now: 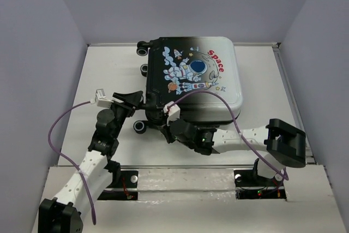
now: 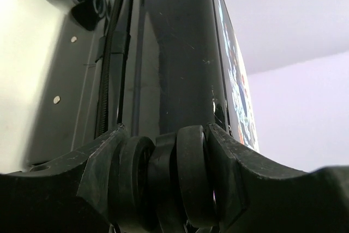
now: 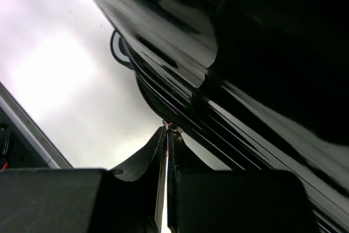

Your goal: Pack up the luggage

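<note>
The luggage [image 1: 196, 75] lies flat and closed on the table, astronaut print and red "Space" facing up, its wheels toward the left. My left gripper [image 1: 139, 96] is at its near left corner. In the left wrist view, the left gripper [image 2: 163, 178] has its two fingers pressed on either side of a black double caster wheel [image 2: 191, 178], below the glossy black shell [image 2: 174, 53]. My right gripper [image 1: 165, 124] sits against the near edge. In the right wrist view, the right gripper [image 3: 168, 130] is shut, pinching a small metal zipper pull at the shell's seam [image 3: 229, 53].
The white table [image 1: 103, 75] is boxed in by grey walls at the back and sides. Two more casters [image 1: 143, 50] stick out on the luggage's left side, and another caster [image 3: 119, 47] shows beside the seam. Purple cables [image 1: 60, 129] loop over both arms.
</note>
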`<control>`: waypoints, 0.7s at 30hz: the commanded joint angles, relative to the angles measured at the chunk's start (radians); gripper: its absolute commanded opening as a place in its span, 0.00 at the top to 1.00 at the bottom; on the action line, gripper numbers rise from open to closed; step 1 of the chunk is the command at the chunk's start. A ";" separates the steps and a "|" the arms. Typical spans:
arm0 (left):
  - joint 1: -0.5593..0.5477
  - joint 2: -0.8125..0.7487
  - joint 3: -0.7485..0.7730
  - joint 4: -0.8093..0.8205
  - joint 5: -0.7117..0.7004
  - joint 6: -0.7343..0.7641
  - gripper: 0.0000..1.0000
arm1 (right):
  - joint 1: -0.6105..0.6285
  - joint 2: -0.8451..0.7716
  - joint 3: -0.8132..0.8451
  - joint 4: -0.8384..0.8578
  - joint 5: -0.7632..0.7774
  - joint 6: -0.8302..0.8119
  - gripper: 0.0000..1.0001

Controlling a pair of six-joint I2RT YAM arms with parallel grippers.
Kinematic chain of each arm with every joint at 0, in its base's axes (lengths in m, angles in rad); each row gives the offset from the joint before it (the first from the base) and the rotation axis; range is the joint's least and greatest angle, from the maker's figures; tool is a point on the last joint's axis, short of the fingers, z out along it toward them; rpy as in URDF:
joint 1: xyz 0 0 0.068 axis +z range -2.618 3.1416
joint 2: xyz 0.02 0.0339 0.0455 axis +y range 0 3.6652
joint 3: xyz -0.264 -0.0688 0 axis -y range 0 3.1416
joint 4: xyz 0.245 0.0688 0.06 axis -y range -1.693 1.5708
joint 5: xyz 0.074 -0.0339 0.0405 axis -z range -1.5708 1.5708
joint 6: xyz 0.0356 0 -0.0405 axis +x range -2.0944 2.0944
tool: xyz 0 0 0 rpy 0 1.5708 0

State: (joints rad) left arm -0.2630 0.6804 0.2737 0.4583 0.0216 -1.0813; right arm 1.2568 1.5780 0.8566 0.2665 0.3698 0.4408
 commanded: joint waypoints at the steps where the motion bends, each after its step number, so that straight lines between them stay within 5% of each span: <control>1: -0.103 -0.004 -0.030 -0.104 0.091 0.247 0.94 | 0.073 0.013 0.131 0.024 -0.199 -0.051 0.93; 6: -0.128 -0.004 -0.045 -0.112 0.048 0.293 0.94 | 0.162 0.267 0.445 -0.029 -0.325 -0.125 0.93; 9: -0.128 -0.007 -0.050 -0.113 0.035 0.307 0.94 | 0.185 0.298 0.470 -0.032 -0.388 -0.140 0.93; 16: -0.133 -0.039 -0.059 -0.112 0.008 0.305 0.94 | 0.124 0.004 0.106 0.002 -0.270 -0.048 0.93; 21: -0.269 -0.085 -0.079 -0.104 -0.069 0.294 0.94 | -0.101 -0.278 -0.166 0.085 -0.409 0.047 0.93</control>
State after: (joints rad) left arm -0.3981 0.5896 0.2317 0.4503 -0.0803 -1.0183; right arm 1.2675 1.5230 0.8505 0.2150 0.2451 0.3714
